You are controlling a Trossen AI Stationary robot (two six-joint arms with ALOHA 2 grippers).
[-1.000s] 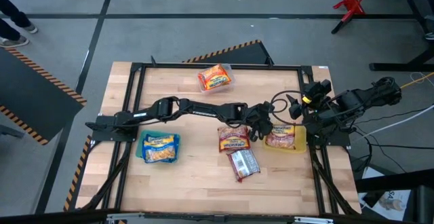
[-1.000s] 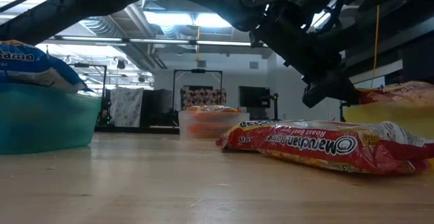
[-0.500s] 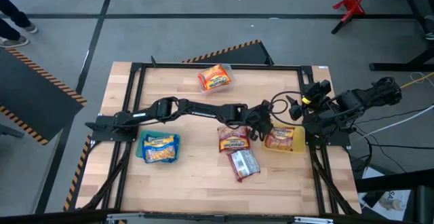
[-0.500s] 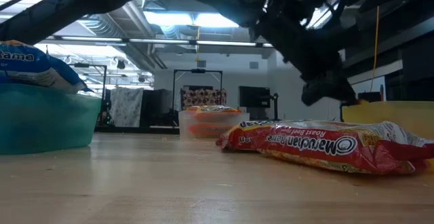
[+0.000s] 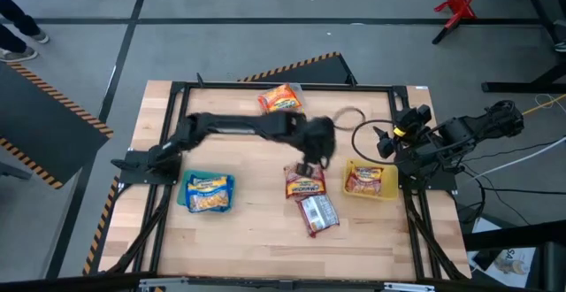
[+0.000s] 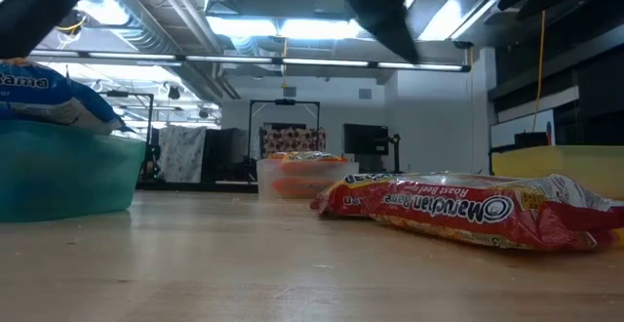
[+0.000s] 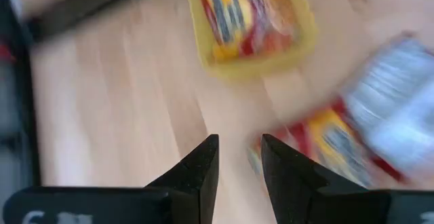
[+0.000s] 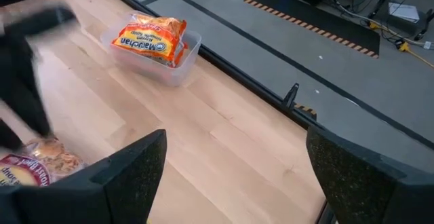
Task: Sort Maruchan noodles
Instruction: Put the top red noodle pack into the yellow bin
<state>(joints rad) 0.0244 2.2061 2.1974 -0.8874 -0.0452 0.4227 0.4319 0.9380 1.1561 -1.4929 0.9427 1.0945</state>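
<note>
Two ramen packets lie flat on the table: an orange-red one [image 5: 304,184] [image 6: 458,210] and a dark red-and-white one [image 5: 317,212]. Another orange-red packet [image 5: 365,179] lies in the yellow bin [image 5: 392,186]. A blue-and-yellow packet [image 5: 209,192] sits in the teal bin [image 6: 58,171], and an orange one [image 8: 150,39] in the clear bin [image 5: 296,93]. My left gripper [image 5: 311,159] [image 7: 239,163] hovers above the table just beyond the orange-red packet, slightly open and empty. My right gripper [image 5: 382,142] [image 8: 234,183] waits, open, at the table's right edge.
The clear bin stands at the far edge, the teal bin near the left side and the yellow bin near the right side. A black cable loop [image 5: 354,126] hangs over the table's far right. Bare wood [image 5: 248,230] lies along the near edge.
My left gripper has drawn back from over the yellow bin toward the table's left and risen, moving fast. In the low view, the packet that stood above the yellow bin's rim has dropped out of sight inside it. The right arm has kept still.
</note>
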